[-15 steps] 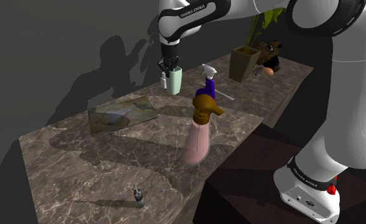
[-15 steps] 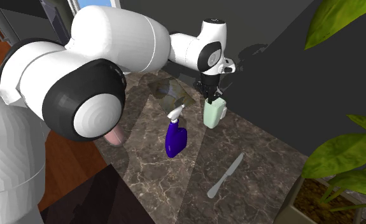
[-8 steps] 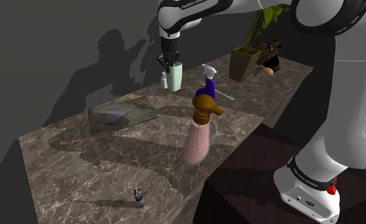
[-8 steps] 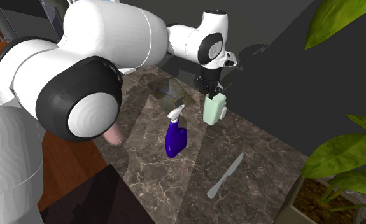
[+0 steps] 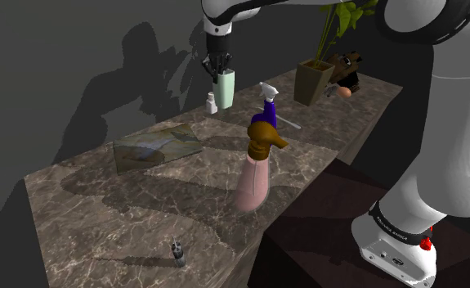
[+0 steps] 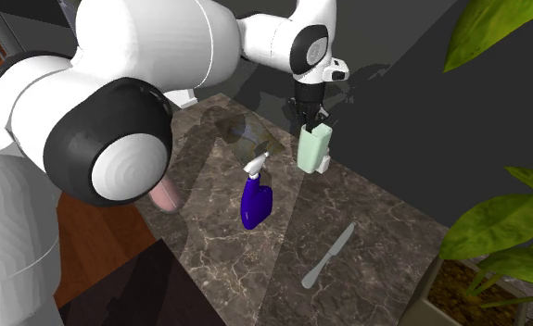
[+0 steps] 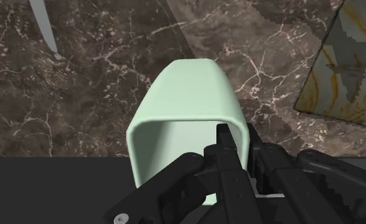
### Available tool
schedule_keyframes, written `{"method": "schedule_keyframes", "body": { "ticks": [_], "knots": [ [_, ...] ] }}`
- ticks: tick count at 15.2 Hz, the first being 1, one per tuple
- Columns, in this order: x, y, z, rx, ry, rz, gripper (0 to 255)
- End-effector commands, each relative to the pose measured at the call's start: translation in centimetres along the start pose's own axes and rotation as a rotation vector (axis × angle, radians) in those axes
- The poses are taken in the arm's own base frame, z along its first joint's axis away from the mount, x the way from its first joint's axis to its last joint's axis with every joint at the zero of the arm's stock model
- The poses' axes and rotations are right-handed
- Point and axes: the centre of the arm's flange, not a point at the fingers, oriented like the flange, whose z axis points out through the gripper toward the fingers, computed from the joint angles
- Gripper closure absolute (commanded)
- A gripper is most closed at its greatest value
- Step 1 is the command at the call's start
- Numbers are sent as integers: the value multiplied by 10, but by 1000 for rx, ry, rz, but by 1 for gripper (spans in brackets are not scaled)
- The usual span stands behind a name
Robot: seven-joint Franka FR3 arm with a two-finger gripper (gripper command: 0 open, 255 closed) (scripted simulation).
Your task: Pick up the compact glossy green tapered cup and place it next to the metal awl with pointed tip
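Gripper (image 5: 217,65) clamped on the cup (image 5: 223,90) rim. A level carry, high past the blue sprayer (image 5: 267,109), was advisable, ending upright beside the awl (image 5: 288,122).

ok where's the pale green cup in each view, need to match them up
Shoulder view: pale green cup upper middle, held under the gripper near the dark wall.
Second exterior view: cup upper middle, up and right of the blue spray bottle.
Wrist view: cup straight ahead, its wall clasped by the fingers.
Shared landmark: the grey pointed tool lying on the marble top.
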Motion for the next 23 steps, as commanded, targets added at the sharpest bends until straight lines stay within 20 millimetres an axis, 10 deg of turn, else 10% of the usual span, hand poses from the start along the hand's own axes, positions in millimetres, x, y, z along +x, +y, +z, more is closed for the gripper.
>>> {"method": "schedule_keyframes", "body": {
  "ticks": [1, 23],
  "knots": [
    [0, -1, -10, 0, 0, 0, 255],
    [6, 1, -126, 0, 0, 0, 255]
  ]
}}
